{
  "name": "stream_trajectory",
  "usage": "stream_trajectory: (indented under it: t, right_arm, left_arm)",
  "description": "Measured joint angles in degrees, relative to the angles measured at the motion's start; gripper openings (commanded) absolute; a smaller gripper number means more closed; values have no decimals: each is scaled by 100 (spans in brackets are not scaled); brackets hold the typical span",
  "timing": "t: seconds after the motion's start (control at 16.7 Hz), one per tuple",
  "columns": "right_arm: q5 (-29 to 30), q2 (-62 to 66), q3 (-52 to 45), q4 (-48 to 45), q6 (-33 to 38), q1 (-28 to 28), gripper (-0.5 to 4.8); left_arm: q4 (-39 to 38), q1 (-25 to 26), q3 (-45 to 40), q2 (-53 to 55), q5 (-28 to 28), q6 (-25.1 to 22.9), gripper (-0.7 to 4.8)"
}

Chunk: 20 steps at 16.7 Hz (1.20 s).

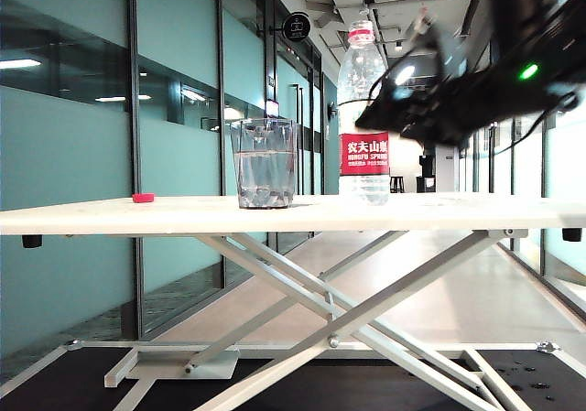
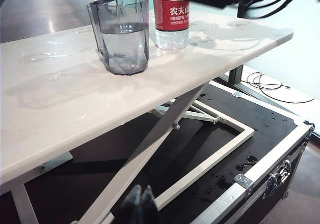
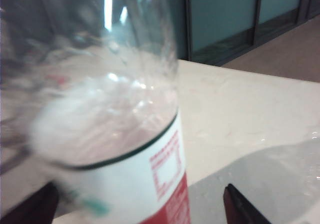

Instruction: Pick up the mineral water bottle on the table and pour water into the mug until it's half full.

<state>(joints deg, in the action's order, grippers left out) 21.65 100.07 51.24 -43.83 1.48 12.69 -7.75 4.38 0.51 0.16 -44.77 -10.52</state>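
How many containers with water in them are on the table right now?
2. The mug stands near the middle of the table, about half full. The mineral water bottle stands upright just right of it, apart, with the open right gripper beside it.

bottle [image 1: 363,109] clear, red/white label | mug [image 1: 264,163] clear | table [image 1: 110,217] whitish
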Motion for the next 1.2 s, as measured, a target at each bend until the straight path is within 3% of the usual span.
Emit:
stream_trajectory:
  t: [0.18, 0.36, 0.48, 0.54, 0.6, 0.78, 0.9, 1.2]
  right_arm:
    - [68, -1298, -763, 304, 0, -15, 479]
    - [63, -2699, -1320, 1237, 2, -15, 97]
    - [11, -4048, -1729, 2417, -190, -13, 73]
    - [-70, -4382, -1840, 2708, -317, -13, 16]
    - [-184, -4986, -2024, 3180, -422, -13, -8]
    - [-501, -6592, -2752, 3661, -577, -11, -8]
    - [-745, -7366, -3108, 3884, -577, -13, -8]
    - [-1692, -9678, -4006, 4704, -326, -11, -8]
  left_arm:
    - [0, -2, 0, 0, 122, -2, -5]
    - [2, -2, 0, 2, 444, 0, -5]
    - [2, 2, 0, 0, 542, 0, -5]
    - [2, 0, 0, 2, 581, 0, -5]
    - [20, 0, 0, 0, 761, 0, -5]
    - [199, 0, -4, 2, 1641, 168, -5]
    - [356, 2, -4, 2, 1926, 323, -5]
    - [715, 0, -4, 2, 2085, 487, -5]
